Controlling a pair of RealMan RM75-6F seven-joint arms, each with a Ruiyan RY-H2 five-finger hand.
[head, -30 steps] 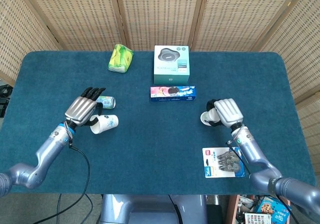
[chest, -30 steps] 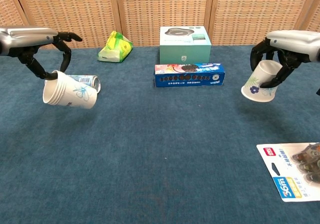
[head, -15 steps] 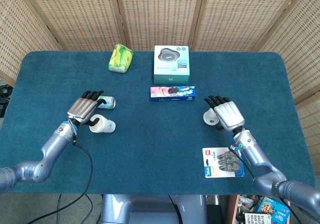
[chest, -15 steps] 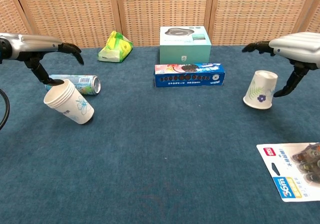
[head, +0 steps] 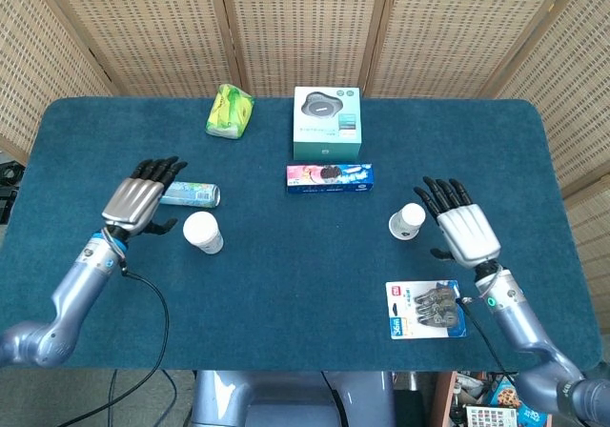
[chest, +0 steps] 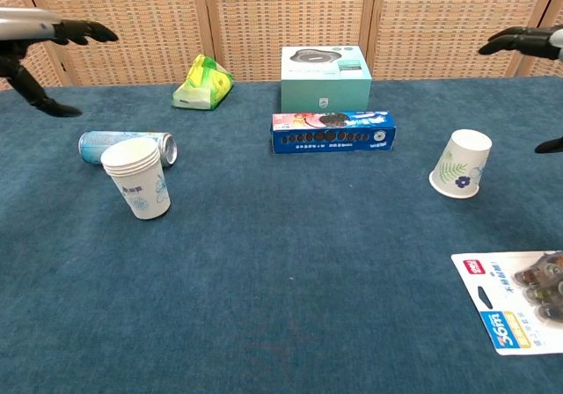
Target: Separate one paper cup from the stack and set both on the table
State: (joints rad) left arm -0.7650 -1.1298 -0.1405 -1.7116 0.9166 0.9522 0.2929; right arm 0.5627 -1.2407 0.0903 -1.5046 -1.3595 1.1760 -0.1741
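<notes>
**Both cups down, both hands off**

And there it is: the hands have let go! Half a second back the left hand (head: 133,204) was tipping the cup stack (chest: 138,178) onto its base with fingers at the rim; now the stack stands upright on the table (head: 286,284), mouth up, just in front of the soda can (chest: 123,145) lying on its side. The left hand has lifted clear, fingers spread, holding nothing.

Over on the other side, the single cup (chest: 462,164) sits mouth down on the cloth, leaning a touch in the chest view, and the right hand (head: 465,229) has pulled back toward the robot, fingers spread and empty, just beside the cup but not touching it.

So one cup is separated, and both pieces rest on the table well apart, with the cookie box (head: 329,175) between and behind them. That reads as the task done in substance. The one thing to watch is the single cup's slight lean; it looks settled, though I cannot be sure its rim lies flat.
</notes>
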